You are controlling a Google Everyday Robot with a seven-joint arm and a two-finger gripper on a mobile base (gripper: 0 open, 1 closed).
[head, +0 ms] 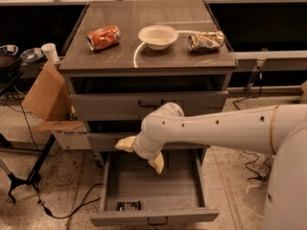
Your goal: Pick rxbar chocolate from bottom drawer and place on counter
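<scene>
The bottom drawer [115,186] is pulled out, showing its plain grey floor. The rxbar chocolate [128,205], a small dark bar, lies flat at the drawer's front left, just behind the front panel. My gripper [141,154] hangs above the drawer's back left part, open, its two cream fingers [158,163] spread wide with nothing between them. It is well above and behind the bar. The counter [144,56] is the glossy grey-brown cabinet top above.
On the counter lie an orange soda can [103,36], a white bowl [158,35] and a silvery-gold can [206,40]. Two shut drawers sit above the open one. A cardboard box [45,97] and stand legs with cables are at the left.
</scene>
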